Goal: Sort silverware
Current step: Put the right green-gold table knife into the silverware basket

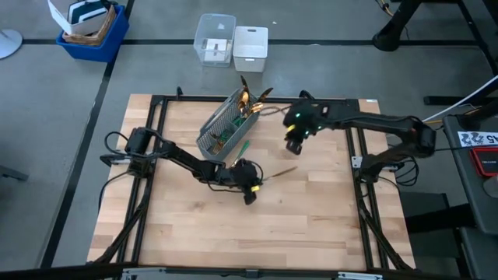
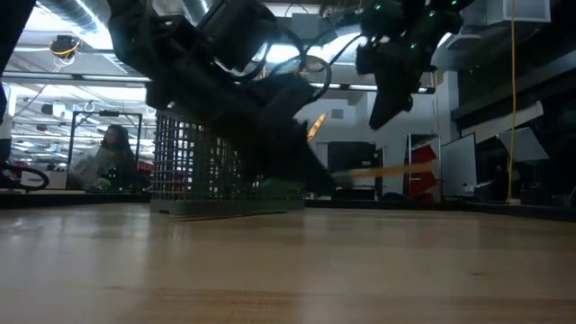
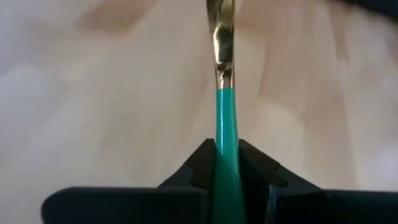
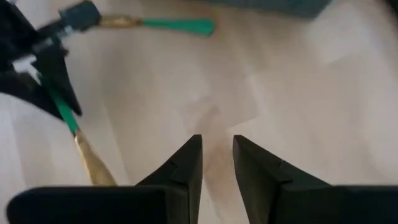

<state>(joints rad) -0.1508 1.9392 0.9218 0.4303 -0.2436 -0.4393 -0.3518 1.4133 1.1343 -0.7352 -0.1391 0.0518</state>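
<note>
Nearest the lens, the light wooden tabletop [image 1: 233, 225] in its black frame carries everything. On it the grey wire-mesh caddy [image 1: 222, 124] stands upright near the far edge, gold-headed, teal-handled silverware [image 1: 250, 101] sticking up from its mouth. Both dark arms reach in. The left gripper [image 3: 227, 165], just in front of the caddy, is pinched on the green handle of a gold-tipped utensil [image 3: 222, 74] that juts out level above the wood. The right gripper [image 4: 216, 163] hangs above bare wood to the caddy's right, fingers slightly apart and empty. A loose green-handled piece [image 1: 240, 147] lies beside the caddy.
</note>
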